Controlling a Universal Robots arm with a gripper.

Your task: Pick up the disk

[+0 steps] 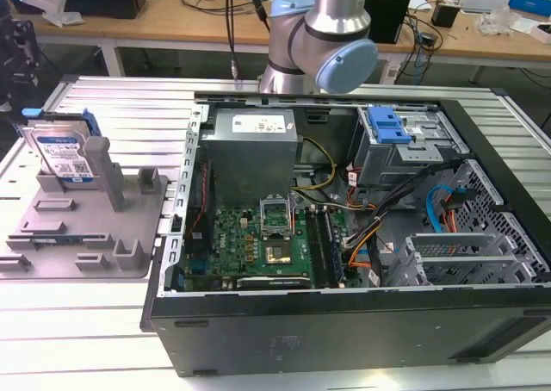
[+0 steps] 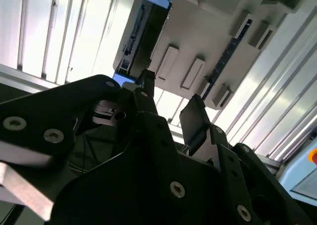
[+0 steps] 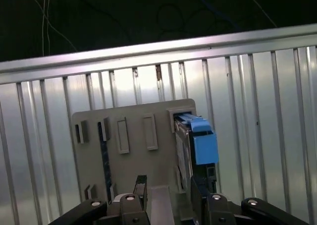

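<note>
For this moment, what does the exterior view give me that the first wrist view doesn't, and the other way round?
The exterior view adds the open computer case with its motherboard, power supply and blue bracket. It also adds the arm behind the case and the disk with its label facing out.

The first wrist view adds the gripper, open and empty, pointing toward the grey fixture, with the disk edge-on.

Shared: the disk standing upright in the fixture on the ribbed metal table.

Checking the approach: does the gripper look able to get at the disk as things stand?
Probably yes: the disk stands upright in the grey fixture, nothing between it and the open gripper.
</note>
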